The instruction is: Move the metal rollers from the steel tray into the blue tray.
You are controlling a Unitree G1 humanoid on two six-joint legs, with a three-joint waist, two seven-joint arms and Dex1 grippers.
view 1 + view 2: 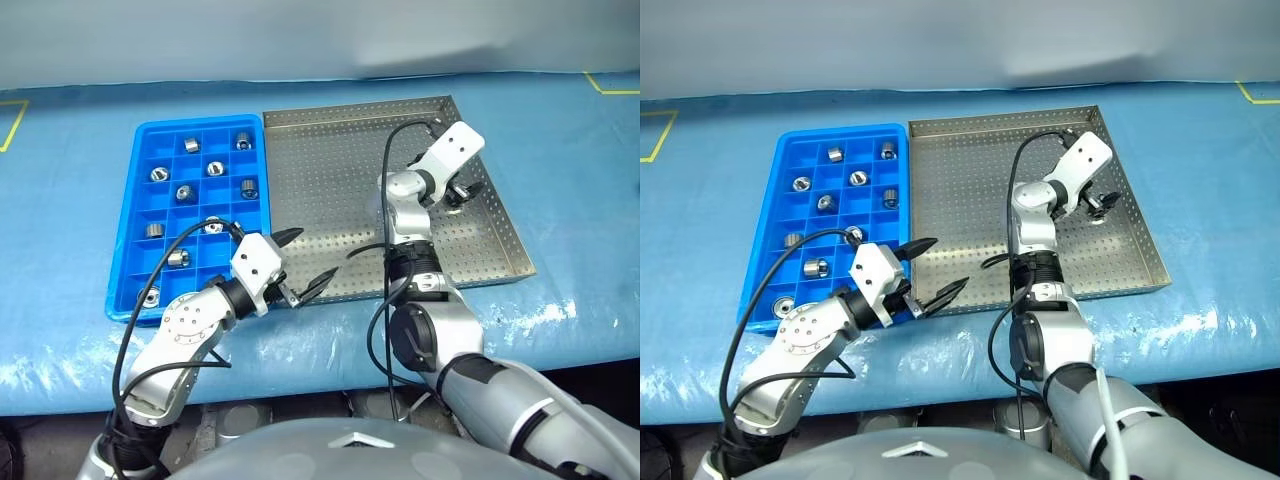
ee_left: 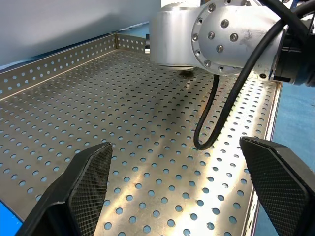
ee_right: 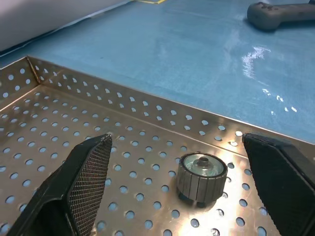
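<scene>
Flanking ribbed steel roller [image 3: 201,178] on perforated steel tray [image 3: 74,132] — right claw [image 3: 197,196] spread; left claw [image 1: 305,262] spread.

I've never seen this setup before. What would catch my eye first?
The bright blue tray on the left, with metal rollers sitting in several of its compartments. Beside it lies the steel tray, nearly bare. One last roller stands near its right rim, and the open right gripper is poised around it; the open left gripper hovers at the steel tray's near-left corner.
</scene>
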